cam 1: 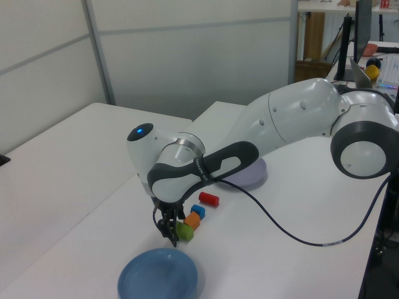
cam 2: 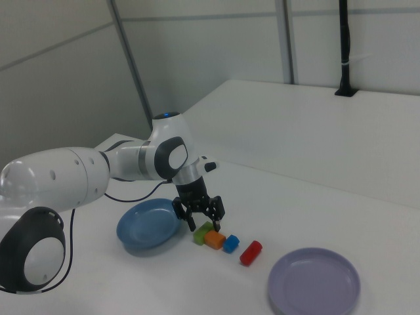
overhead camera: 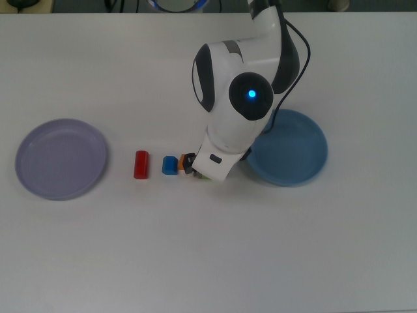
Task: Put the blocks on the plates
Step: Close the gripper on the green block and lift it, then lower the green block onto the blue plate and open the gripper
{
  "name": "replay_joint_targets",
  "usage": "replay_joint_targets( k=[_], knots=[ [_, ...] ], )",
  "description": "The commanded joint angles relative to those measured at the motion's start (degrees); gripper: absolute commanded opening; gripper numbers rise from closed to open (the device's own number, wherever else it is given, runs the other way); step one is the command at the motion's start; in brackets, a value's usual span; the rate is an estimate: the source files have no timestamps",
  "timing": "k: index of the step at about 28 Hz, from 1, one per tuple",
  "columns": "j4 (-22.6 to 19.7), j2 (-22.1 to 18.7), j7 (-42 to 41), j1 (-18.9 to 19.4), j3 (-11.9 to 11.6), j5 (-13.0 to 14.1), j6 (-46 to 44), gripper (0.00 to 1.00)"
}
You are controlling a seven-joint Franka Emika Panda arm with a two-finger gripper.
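Note:
Four blocks lie in a row between the plates. In the right view they are the lime-green block [cam 2: 202, 233], orange block [cam 2: 214, 239], blue block [cam 2: 230, 244] and red cylinder [cam 2: 251, 252]. My gripper [cam 2: 199, 220] is open and low over the green block, one finger on each side of it. In the top view the arm hides most of the green block [overhead camera: 204, 177] and the orange block; the blue block [overhead camera: 170, 165] and red cylinder [overhead camera: 141, 164] show. The blue plate [overhead camera: 306, 147] and the lavender plate [overhead camera: 60, 158] hold nothing.
The white table carries the plates and blocks, and a black post at its far edge in the right view. My arm [overhead camera: 238, 98] reaches over the blue plate's edge in the top view, with a black cable [overhead camera: 300, 45] trailing behind it. In the left view the arm hides part of the lavender plate [cam 1: 252, 180].

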Motion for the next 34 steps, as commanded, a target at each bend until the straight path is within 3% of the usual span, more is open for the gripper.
replay_joint_targets(
  k=[1, 4, 7, 9, 16, 21, 25, 34],
  knots=[
    [-2.20, -0.60, 0.73, 0.49, -0.49, -1.64, 1.88, 0.65],
    [-2.20, -0.60, 0.73, 0.49, -0.40, -1.90, 1.88, 0.48],
    [-2.11, -0.69, 0.73, 0.49, -0.40, -1.99, 1.88, 0.14],
    [-2.03, -0.69, 0.73, 0.58, -0.40, -1.99, 1.88, 0.00],
    [-1.50, -1.65, 0.82, 0.49, -0.40, -1.11, 1.79, 0.00],
    [-1.50, -4.81, 1.00, 0.58, -0.14, -0.67, 1.35, 0.00],
    [-1.50, -6.67, 1.00, 0.58, 2.84, 0.47, 1.17, 0.00],
    [-1.59, -5.79, 2.05, 0.58, 9.79, 0.03, 1.79, 0.00]
  ],
)
